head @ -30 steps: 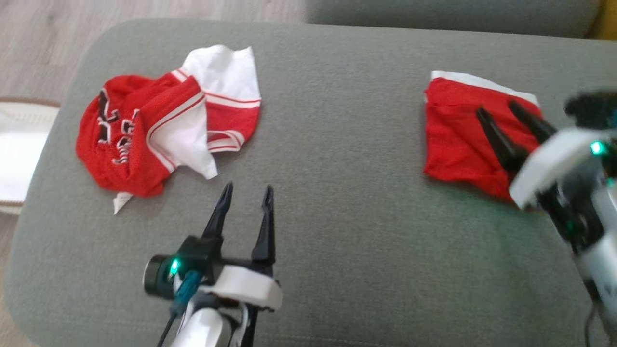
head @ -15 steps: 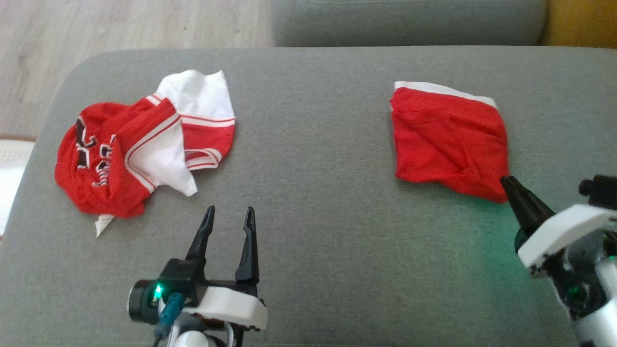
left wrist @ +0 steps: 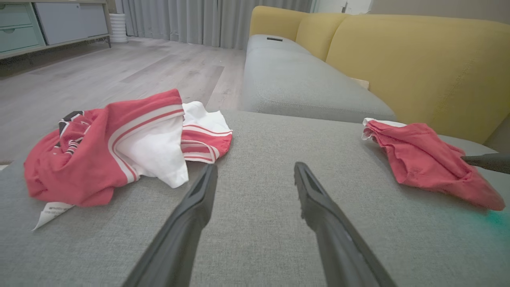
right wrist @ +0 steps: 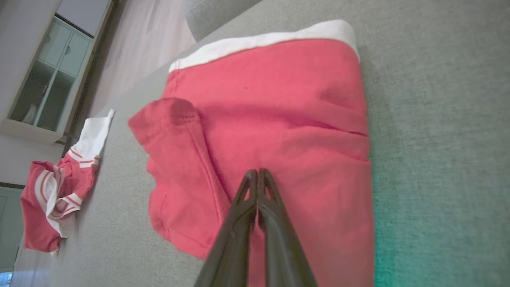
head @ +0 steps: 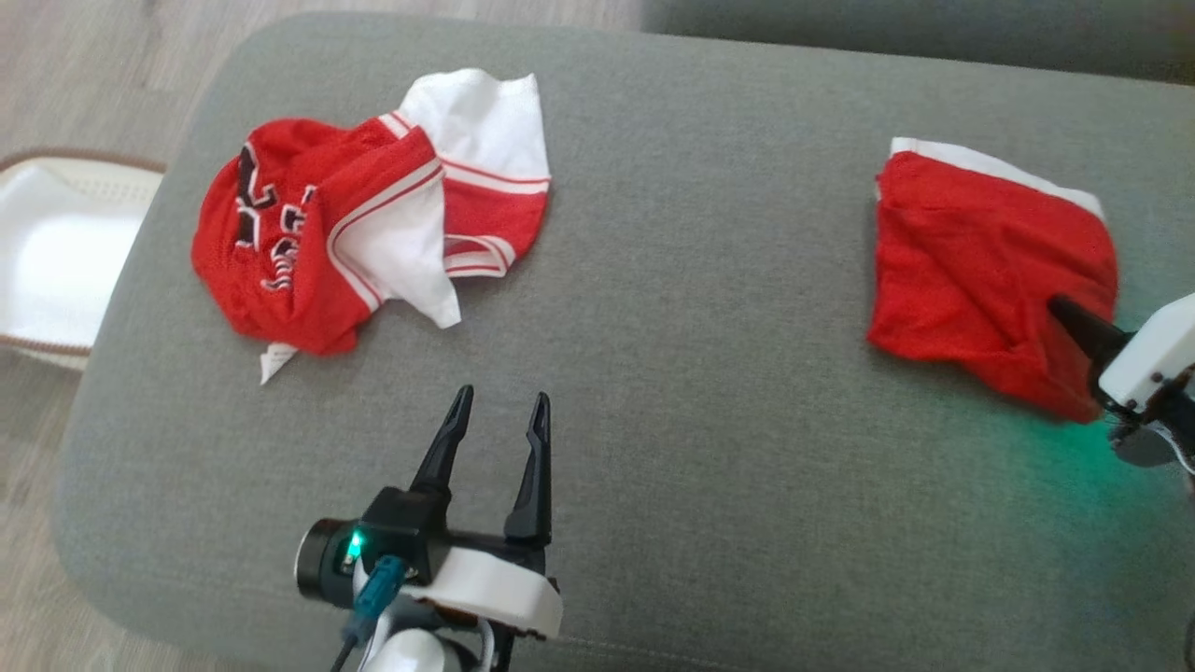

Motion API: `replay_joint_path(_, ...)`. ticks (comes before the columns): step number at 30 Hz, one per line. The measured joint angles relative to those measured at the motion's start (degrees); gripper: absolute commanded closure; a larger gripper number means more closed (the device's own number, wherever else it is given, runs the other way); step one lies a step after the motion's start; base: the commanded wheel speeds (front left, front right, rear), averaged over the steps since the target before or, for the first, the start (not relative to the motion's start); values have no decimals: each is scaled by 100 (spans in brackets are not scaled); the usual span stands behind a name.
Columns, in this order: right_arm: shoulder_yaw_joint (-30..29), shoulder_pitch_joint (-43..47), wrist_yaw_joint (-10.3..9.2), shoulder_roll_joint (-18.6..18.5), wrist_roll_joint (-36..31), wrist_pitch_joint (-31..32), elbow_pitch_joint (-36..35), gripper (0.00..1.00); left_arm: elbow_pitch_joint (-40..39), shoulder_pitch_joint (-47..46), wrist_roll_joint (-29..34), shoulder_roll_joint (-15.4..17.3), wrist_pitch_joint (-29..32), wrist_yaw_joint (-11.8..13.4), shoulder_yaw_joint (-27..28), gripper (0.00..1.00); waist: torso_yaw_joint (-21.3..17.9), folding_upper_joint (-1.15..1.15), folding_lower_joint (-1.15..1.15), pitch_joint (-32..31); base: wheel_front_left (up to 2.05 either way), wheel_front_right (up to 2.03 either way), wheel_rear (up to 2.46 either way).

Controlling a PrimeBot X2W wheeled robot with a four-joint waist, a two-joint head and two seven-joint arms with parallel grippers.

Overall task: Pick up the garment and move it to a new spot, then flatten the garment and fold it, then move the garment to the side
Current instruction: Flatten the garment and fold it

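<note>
Two garments lie on one grey seat cushion [head: 709, 373]: one crumpled red-and-white jersey [head: 355, 224] and one folded red piece [head: 980, 252]. Two grippers show, one left gripper [head: 498, 411] and one right gripper [head: 1060, 306]

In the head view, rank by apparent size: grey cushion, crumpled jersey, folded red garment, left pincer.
grey cushion
crumpled jersey
folded red garment, somewhat smaller
left pincer, though nearest the camera

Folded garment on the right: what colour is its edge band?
White band on an otherwise plain red folded garment; clearest in the right wrist view.
</note>
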Motion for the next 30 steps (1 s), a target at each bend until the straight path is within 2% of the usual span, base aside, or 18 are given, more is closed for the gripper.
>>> replay_joint_path(3, 196, -138, 0, -48, 101, 12, 205, 100, 37, -42, 0, 0, 0, -1, -38, 0, 98, 0, 0, 65, 0, 0, 0)
replay_joint_path(8, 639, -151, 0, 29, 488, 219, -48, 100, 67, -127, 0, 0, 0, -1, -38, 0, 55, 0, 0, 47, 0, 0, 0)
replay_joint_path(15, 1626, 367, 0, 201, 1039, 482, -1195, 100, 194, -93, 0, 0, 0, -3, 27, 0, -116, 0, 0, -211, 0, 0, 0)
replay_joint_path(17, 1884, 805, 0, 236, 1043, 86, -1600, 100, 246, -29, 0, -1, 0, -5, 85, 0, -197, 0, 0, -412, 0, 0, 0)
replay_joint_path(18, 1919, 925, 0, 252, 1014, -149, -1684, 89, 256, 21, -8, -2, 0, -7, 136, 0, -225, 0, 0, -486, 0, 0, 0)
replay_joint_path(19, 1971, 1027, 0, 256, 933, -415, -1745, 23, 278, 92, -47, -3, 0, -5, 215, 0, -257, 0, 0, -565, 0, 0, 0)
replay_joint_path(20, 2020, 1111, 0, 256, 826, -670, -1796, 0, 302, 180, -89, 1, 0, -5, 290, 0, -293, 0, 0, -644, 0, 0, 0)
replay_joint_path(28, 2193, 1492, 0, 344, -152, -2576, -1683, 0, 326, 763, -112, 8, 1, -13, 971, 0, -777, 0, 0, -1054, 0, 0, 0)
replay_joint_path(30, 2195, 1532, 0, 376, -257, -2780, -1627, 0, 322, 768, -76, 9, 1, -13, 1042, 0, -838, 0, 0, -1090, 0, 0, 0)
